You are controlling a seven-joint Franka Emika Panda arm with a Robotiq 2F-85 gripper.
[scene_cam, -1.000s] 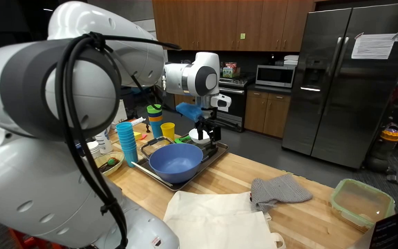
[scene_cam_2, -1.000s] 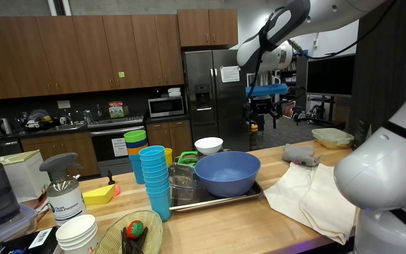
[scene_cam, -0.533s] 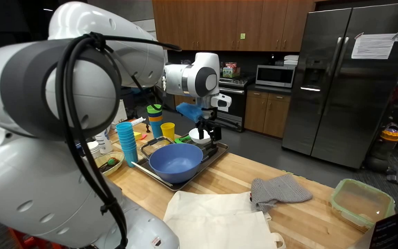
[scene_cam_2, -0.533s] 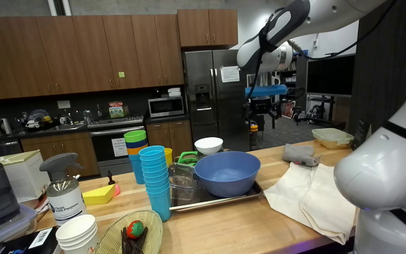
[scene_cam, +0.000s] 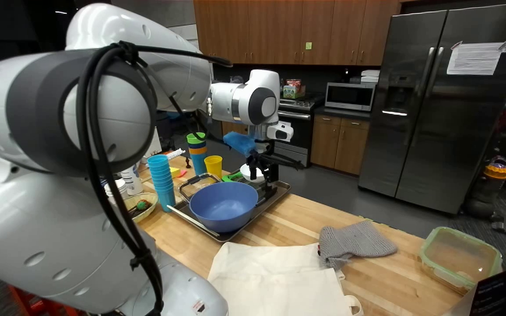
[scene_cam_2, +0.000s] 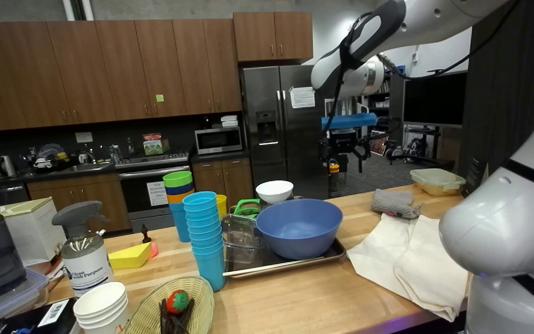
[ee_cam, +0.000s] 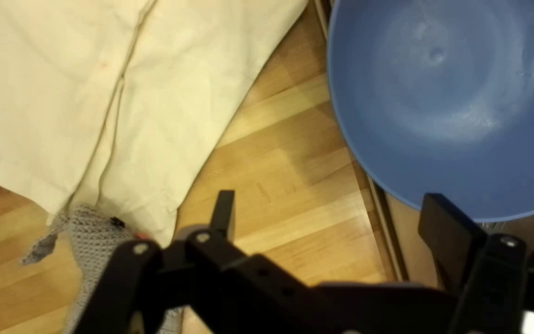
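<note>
Well, my end effector (ee_cam: pixel 330 216) hangs wide, empty; bowl (ee_cam: pixel 434 111) upper right, cloth (ee_cam: pixel 169 106) upper left in wrist view. Best I line up before lowering, fingertips (ee_cam: pixel 448 234) clear of bowl.

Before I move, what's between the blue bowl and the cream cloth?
In the wrist view, the tray's rim and wooden table lie between the bowl and the cloth.

Looks like a kitchen inside a research lab. Reads kitchen from fridge (scene_cam_2: pixel 290 139), microwave (scene_cam_2: pixel 218 140), stove (scene_cam_2: pixel 136 190), sink (scene_cam_2: pixel 86 167), cabinets (scene_cam_2: pixel 114 69). Reads lab from sign (scene_cam_2: pixel 157 193) on stove: "FOR RESEARCH PURPOSES ONLY". Also has large screen (scene_cam_2: pixel 436 99), shelves (scene_cam_2: pixel 380 102), gray carpet (scene_cam_2: pixel 380 176) beyond tabletop (scene_cam_2: pixel 295 297), more office than home.
</note>
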